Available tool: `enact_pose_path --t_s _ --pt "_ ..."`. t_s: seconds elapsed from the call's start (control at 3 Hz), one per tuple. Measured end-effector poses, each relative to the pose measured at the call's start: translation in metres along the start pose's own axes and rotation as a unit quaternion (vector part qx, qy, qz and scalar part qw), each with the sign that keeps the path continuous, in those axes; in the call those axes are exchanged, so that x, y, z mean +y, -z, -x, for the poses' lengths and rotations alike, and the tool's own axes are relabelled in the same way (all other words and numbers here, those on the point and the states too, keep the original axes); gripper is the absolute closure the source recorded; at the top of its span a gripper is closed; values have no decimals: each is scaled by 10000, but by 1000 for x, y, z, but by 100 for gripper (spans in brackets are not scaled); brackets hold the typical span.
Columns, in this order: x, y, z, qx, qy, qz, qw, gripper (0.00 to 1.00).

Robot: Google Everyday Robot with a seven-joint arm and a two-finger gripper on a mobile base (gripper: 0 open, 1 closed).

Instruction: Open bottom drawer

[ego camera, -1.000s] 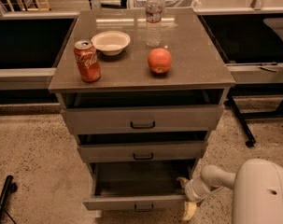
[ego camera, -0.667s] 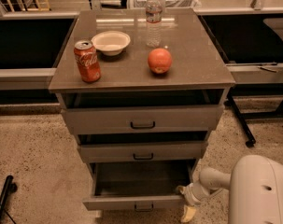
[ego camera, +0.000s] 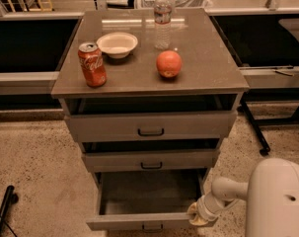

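The bottom drawer [ego camera: 148, 219] is the lowest of three grey drawers in a cabinet. It stands pulled far out, its dark empty inside showing, with a small black handle [ego camera: 152, 226] on its front near the lower edge of the view. My gripper [ego camera: 196, 216] is at the drawer's right front corner, at the end of a white arm [ego camera: 228, 191] coming in from the lower right. The middle drawer [ego camera: 151, 160] and top drawer [ego camera: 151, 126] sit slightly open above.
The cabinet top [ego camera: 208, 68] bears a red soda can [ego camera: 92, 64], a white bowl [ego camera: 117, 44], an orange fruit [ego camera: 168, 63] and a water bottle [ego camera: 162, 19]. A black stand leg [ego camera: 255, 127] is at the right. A black object [ego camera: 3, 212] lies on the speckled floor at lower left.
The arm and gripper have shifted slightly down along with the drawer's right front corner. The drawer is pulled out further.
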State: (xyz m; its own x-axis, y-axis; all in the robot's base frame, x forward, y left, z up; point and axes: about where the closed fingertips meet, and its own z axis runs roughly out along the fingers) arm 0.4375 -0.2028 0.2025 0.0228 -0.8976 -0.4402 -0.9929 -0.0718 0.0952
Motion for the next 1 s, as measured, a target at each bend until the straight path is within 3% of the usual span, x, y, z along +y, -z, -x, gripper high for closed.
enact_pose_path --t_s 0.33,1.0 --pt "4 22 6 25 103 -133 9999 74" --pt "-31 34 8 167 298 -105 9994 38"
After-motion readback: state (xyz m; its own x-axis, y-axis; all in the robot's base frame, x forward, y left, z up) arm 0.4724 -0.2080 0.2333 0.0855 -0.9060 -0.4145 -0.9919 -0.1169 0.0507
